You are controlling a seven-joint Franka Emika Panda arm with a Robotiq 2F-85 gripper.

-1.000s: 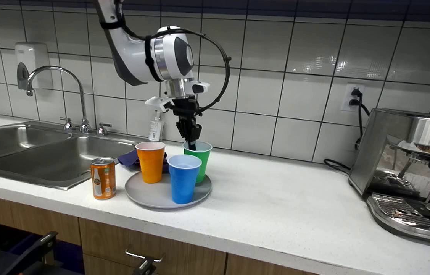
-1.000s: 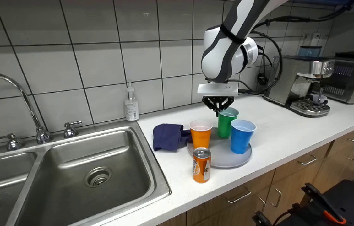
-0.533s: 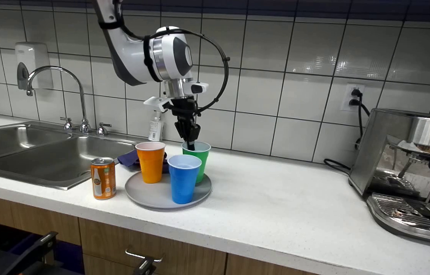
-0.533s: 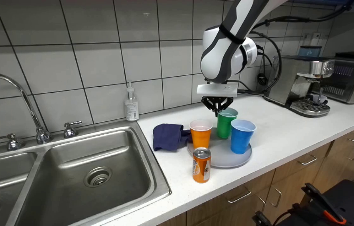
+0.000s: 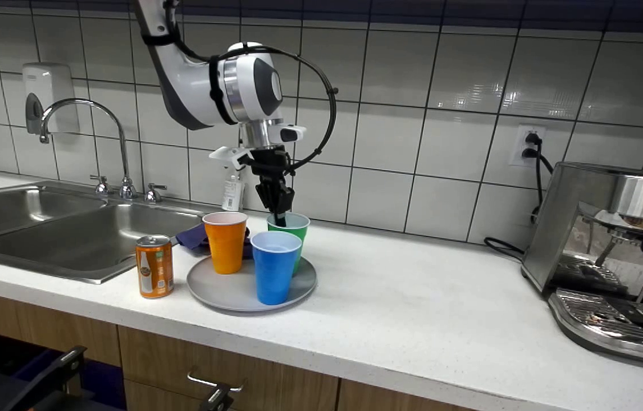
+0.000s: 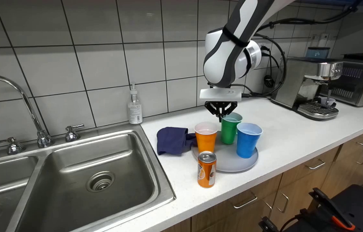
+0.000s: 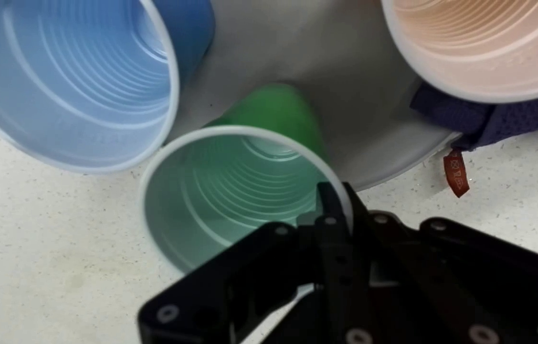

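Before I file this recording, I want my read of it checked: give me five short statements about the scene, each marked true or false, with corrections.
1. The gripper pinches the green cup at its rim. True.
2. The blue cup and the orange cup are on the plate. True.
3. The orange cup lies on its side. False: the orange cup stands upright.
4. The cloth lies on the counter near the sink. True.
5. The blue cup is nearer the sink than the orange cup. False: the orange cup is nearer.
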